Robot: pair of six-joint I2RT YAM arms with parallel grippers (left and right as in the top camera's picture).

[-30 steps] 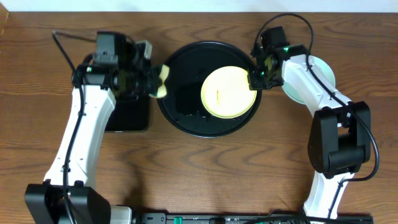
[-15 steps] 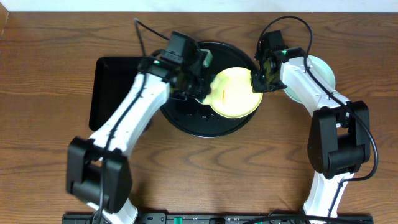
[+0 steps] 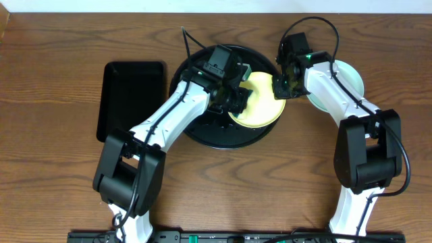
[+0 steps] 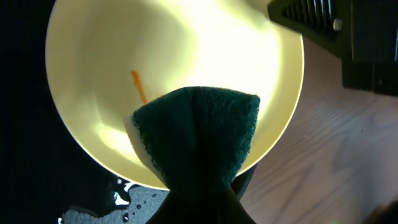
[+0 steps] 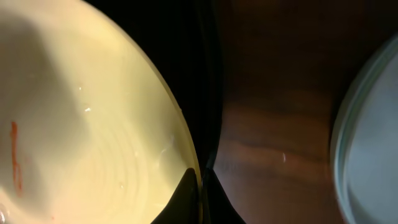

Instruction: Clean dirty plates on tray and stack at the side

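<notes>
Yellow plate (image 3: 262, 106) lies face up on the right half of the round black tray (image 3: 202, 131), its right edge reaching the tray's rim, with a short orange smear (image 4: 138, 85) on the inner face. The right gripper (image 3: 278, 86) is closed on that right edge, one finger above and one below the rim, as the right wrist view shows (image 5: 196, 186). Whether it lifts the edge off the tray I cannot tell. The left gripper (image 3: 237, 101) is clamped on a folded sponge (image 4: 199, 134), green scouring side out, pressed to the plate just beside the smear. Being round, the plate has no long axis; its hollow faces upward, and the smear is a thin streak running roughly across the sponge's front edge. I judge the plate stiff, light and glossy, likely slippery where wet, since drops show on the tray, so it would slide or spin under a wipe unless pinned. The thin rim is the only real place to take hold, and the pinch there looks shallow. The sponge is soft and will flatten under pressure. A mint plate lies on the counter (image 3: 54, 169) right of the tray, and a rectangular tray (image 3: 131, 98) lies on its left.
</notes>
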